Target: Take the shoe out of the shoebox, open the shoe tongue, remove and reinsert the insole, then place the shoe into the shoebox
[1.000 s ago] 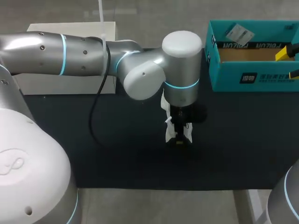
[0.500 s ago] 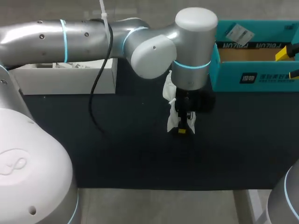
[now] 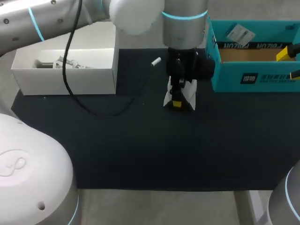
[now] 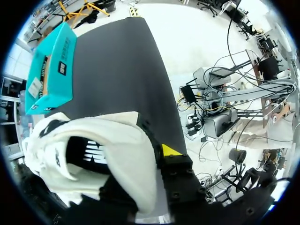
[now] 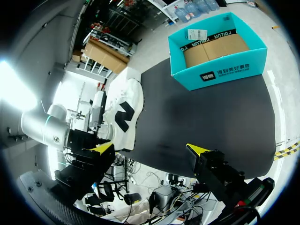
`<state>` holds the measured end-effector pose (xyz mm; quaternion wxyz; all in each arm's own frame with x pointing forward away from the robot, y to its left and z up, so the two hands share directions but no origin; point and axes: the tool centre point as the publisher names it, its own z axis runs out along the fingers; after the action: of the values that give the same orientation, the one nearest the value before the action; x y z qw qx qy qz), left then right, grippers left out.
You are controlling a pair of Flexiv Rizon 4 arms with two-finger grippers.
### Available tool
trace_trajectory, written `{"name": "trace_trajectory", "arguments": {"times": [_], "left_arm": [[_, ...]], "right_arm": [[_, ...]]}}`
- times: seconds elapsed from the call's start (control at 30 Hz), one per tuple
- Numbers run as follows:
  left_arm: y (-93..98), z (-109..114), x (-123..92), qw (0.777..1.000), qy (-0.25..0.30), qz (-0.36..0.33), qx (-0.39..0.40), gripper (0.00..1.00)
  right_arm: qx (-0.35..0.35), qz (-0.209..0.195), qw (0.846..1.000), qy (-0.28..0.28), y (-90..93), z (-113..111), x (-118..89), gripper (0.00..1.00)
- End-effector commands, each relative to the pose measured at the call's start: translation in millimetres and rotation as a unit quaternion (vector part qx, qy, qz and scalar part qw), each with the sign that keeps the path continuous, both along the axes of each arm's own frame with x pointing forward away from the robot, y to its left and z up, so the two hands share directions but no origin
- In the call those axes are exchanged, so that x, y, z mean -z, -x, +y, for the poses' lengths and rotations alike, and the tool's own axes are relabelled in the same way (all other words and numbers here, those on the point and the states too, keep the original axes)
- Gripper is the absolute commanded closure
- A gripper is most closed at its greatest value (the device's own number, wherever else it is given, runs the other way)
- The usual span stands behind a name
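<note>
- The left pincer (image 3: 177, 99) hung from the wrist at the upper middle of the head view, clamped on the shoe (image 3: 190, 92). One yellow-tipped finger pressed the outside of the white upper. The other finger was hidden behind the shoe's wall.
- The right pincer (image 5: 149, 149) stood wide apart with nothing between its fingers, and the dark bench (image 3: 140, 150) and the shoebox ahead of it.
- The shoe was white with a black mark on its side. In the head view it hung just left of the shoebox (image 3: 253, 77), outside it. The left wrist view looked straight into its dark opening.
- In the head view the wrist and pincer covered most of the shoe, leaving only white flaps on either side. Its lower edge was clear of the bench.
- At the right edge of the head view the right arm was cut off. Only two yellow bits showed, over the shoebox.
- The teal shoebox sat at the upper right of the head view with its lid off, showing a brown cardboard floor. A white tag (image 3: 239, 33) sat at its far wall.
- A white box (image 3: 65, 80) sat at the upper left. It held small grey and white items too small to make out.
- A black cable (image 3: 96, 108) drooped from the left arm over the bench in front of the white box.
</note>
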<state>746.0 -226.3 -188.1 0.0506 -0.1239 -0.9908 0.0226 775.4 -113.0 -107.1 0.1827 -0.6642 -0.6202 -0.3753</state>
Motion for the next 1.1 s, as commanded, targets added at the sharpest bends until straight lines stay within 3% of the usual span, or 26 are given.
{"name": "trace_trajectory", "arguments": {"times": [0.03,0.33,1.1], "left_arm": [[2.7,23.5,-68.3,1.0,0.013,-0.008,0.0,1.0],[5.1,24.2,-97.7,0.999,-0.046,-0.005,-0.002,1.0],[6.4,22.4,-98.5,0.999,-0.048,-0.004,-0.003,1.0]], "right_arm": [[0.001,0.0,1.0,0.001,0.4,0.3,0.6,0.0],[0.001,0.0,1.0,0.001,0.4,0.3,0.6,0.0],[0.001,0.0,1.0,0.001,0.4,0.3,0.6,0.0]]}}
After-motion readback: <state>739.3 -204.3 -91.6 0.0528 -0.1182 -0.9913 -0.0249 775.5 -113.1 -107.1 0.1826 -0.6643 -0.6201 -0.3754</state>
